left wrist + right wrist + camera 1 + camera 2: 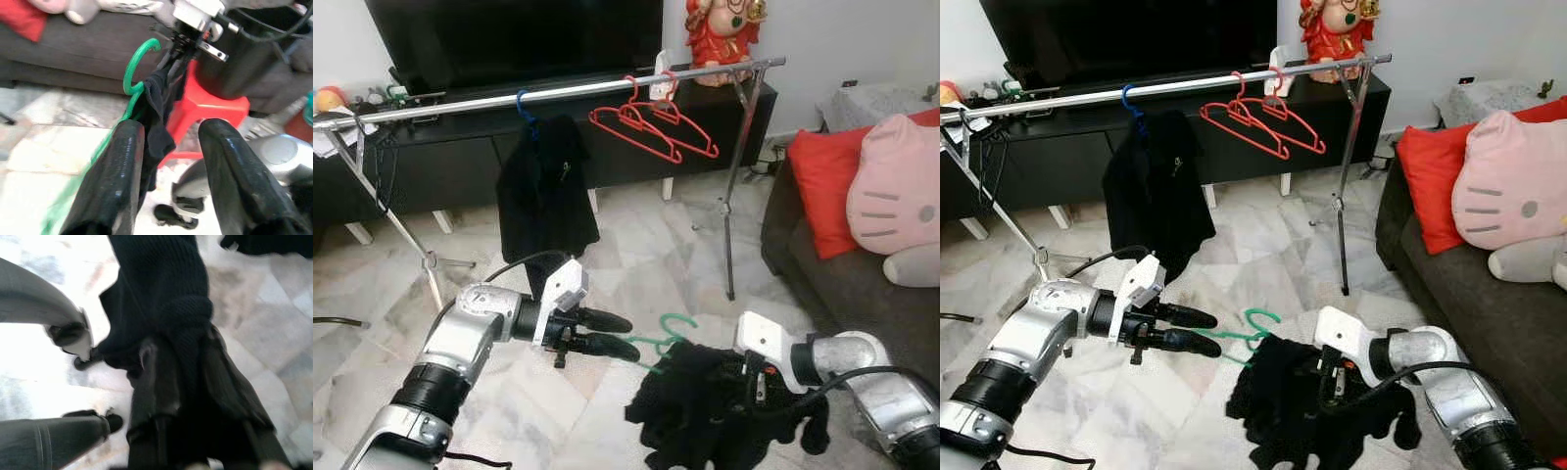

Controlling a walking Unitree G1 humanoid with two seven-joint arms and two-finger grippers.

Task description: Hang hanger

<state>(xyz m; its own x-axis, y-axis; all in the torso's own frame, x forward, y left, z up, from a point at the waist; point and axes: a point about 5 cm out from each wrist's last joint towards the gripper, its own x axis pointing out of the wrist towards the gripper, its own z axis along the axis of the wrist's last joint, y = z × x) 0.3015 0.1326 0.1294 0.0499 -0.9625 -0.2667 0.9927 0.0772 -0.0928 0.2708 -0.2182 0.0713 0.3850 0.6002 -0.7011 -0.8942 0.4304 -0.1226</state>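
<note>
A green hanger (668, 334) carries a black garment (700, 406) low over the marble floor. My right gripper (756, 385) is shut on that garment, its fingers buried in the knit cloth (183, 318). My left gripper (628, 334) is open, its tips just short of the green hook (138, 62). One black finger (115, 171) lies against the hanger's green arm. Behind stands a silver clothes rail (558, 92). It holds a blue hanger with a black top (543, 196) and two red hangers (656, 127).
The rail's legs (728, 211) stand on the floor ahead. A black TV console (460, 157) runs behind it. A dark sofa (847, 284) with a red cushion and pink plush is at the right. A red stool (205, 107) appears in the left wrist view.
</note>
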